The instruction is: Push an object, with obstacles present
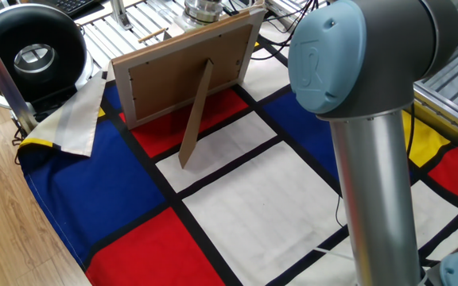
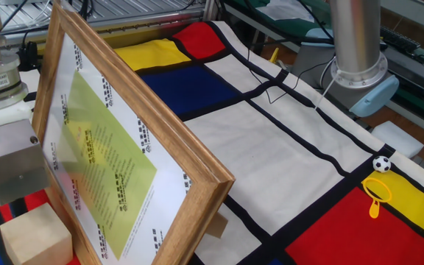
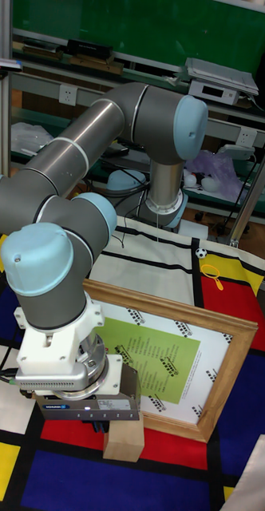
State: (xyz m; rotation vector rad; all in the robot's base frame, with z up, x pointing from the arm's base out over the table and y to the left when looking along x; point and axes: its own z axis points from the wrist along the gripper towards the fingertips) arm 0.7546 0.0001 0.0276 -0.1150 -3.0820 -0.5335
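The picture frame (image 2: 169,140) is of brown wood with visible grain, its back (image 1: 183,67) a matt board. The small block (image 2: 35,234) is pale, plain wood. The tablecloth (image 2: 271,154) is matt cloth in colour fields. The arm (image 3: 77,152) has smooth grey metal tubes and glossy light-blue plastic caps.

Wooden block (image 2: 35,235) beside picture frame (image 2: 135,158), under gripper body (image 2: 13,165).
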